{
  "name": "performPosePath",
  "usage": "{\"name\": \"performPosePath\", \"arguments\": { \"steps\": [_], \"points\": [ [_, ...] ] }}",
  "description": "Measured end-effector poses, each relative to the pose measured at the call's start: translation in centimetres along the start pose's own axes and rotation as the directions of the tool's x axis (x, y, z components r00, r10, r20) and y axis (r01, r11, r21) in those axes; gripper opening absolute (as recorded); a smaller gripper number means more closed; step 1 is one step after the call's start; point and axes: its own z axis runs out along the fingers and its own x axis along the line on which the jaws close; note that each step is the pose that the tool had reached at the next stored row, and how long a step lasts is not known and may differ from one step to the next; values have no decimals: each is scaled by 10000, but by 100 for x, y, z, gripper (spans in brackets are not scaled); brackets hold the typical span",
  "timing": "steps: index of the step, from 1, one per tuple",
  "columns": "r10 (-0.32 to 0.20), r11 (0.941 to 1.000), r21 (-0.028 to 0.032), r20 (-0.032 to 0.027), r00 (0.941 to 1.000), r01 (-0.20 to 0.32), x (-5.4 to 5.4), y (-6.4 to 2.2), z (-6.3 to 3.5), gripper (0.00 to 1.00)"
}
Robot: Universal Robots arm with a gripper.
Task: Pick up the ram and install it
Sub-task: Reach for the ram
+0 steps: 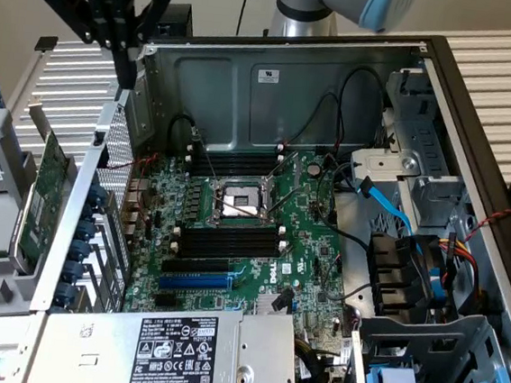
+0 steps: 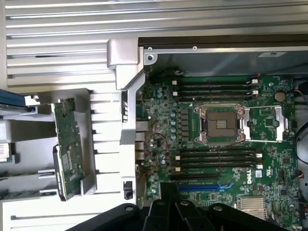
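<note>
A wide green circuit board (image 1: 45, 194) that I take for an expansion card leans on edge in a grey holder (image 1: 0, 262), outside the open computer case on the exterior view's left. It also shows in the wrist view (image 2: 67, 144); I cannot make out chips or a label on it. My black gripper (image 1: 127, 70) hangs high above the case's corner, above and behind that board. Its fingers (image 2: 175, 192) look closed together with nothing between them. Empty black memory slots (image 1: 235, 164) (image 2: 216, 88) with white clips lie beside the CPU socket (image 1: 236, 203), and a second bank (image 1: 228, 240) lies on its other side.
The case wall (image 1: 276, 76) and a perforated rear panel (image 1: 104, 168) rise between the board's holder and the motherboard. A blue cable (image 1: 386, 200), black wires and a drive cage (image 1: 421, 352) crowd the exterior view's right. A labelled power supply (image 1: 177, 347) sits at the front.
</note>
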Motion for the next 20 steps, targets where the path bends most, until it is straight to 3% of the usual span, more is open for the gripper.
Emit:
{"name": "performPosePath", "arguments": {
  "steps": [20],
  "points": [
    [3,10000,2,-33,10000,-3,910,-66,26,11]
  ]
}}
